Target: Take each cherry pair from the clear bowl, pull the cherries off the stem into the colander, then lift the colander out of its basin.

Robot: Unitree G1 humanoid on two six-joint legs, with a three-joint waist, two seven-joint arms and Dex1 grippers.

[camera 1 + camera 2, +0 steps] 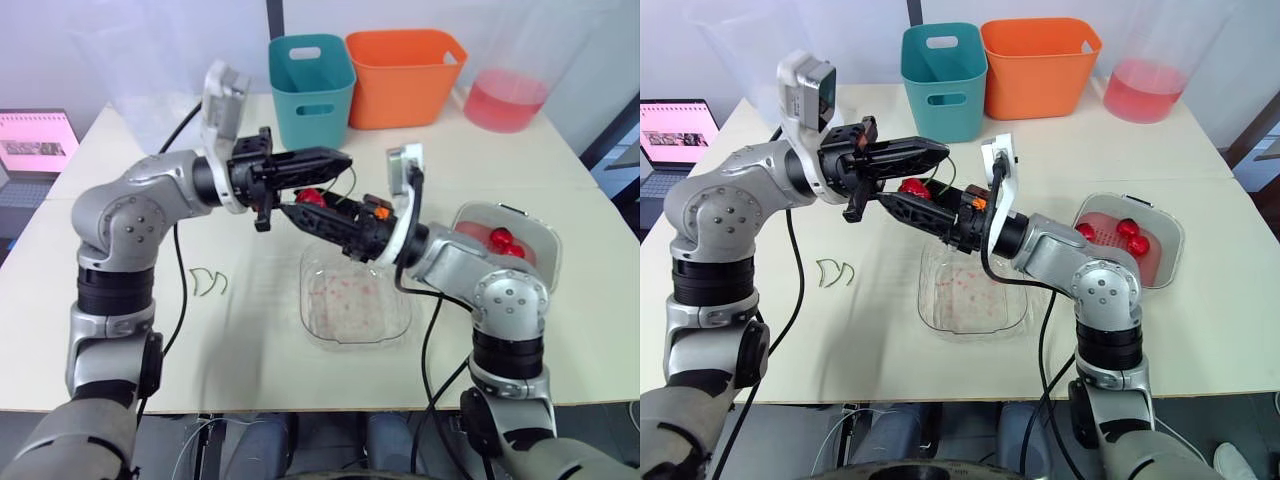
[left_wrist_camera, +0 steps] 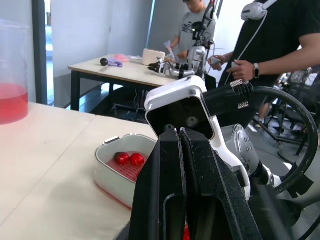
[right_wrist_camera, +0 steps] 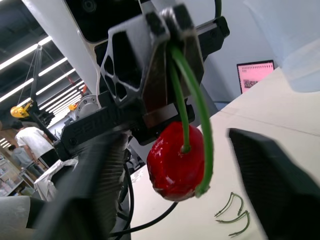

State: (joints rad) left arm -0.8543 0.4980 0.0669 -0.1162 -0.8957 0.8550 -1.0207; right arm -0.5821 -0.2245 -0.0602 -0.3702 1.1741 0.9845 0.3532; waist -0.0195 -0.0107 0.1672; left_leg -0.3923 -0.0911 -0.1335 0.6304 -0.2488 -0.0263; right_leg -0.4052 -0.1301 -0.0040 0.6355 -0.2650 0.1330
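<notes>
The left gripper (image 1: pixel 338 160) is held up in the air with its two black fingers clenched on a thin green cherry stem (image 3: pixel 192 95). A glossy red cherry (image 3: pixel 176 167) hangs from one strand of the stem just under the fingertips, and the stem's other strand curves down beside the cherry to a free end. The right gripper (image 1: pixel 298 208) points toward the left gripper from the opposite side. Its fingers are spread apart, one on either side of the red cherry and not gripping it. Directly below both grippers a clear plastic bowl (image 1: pixel 312 322) of squarish shape sits on the pale table (image 1: pixel 250 360), its floor flecked with pink specks. Well off to the right of the grippers, beside the right arm's elbow, a white basin (image 2: pixel 112 177) holds a red colander (image 2: pixel 136 173) with a few loose red cherries (image 2: pixel 129 159) lying in it. On the other side, under the left forearm, two bare curved green stems (image 1: pixel 208 282) lie on the table close together. Beyond the grippers, at the far side of the table, a teal plastic bin (image 1: pixel 312 95) stands just beside an orange plastic bin (image 1: pixel 405 80). A clear container of pink liquid (image 1: pixel 505 100) stands further to the right, and an open laptop (image 1: pixel 35 140) sits off the far left corner. In the left wrist view people stand around another table in the background.
</notes>
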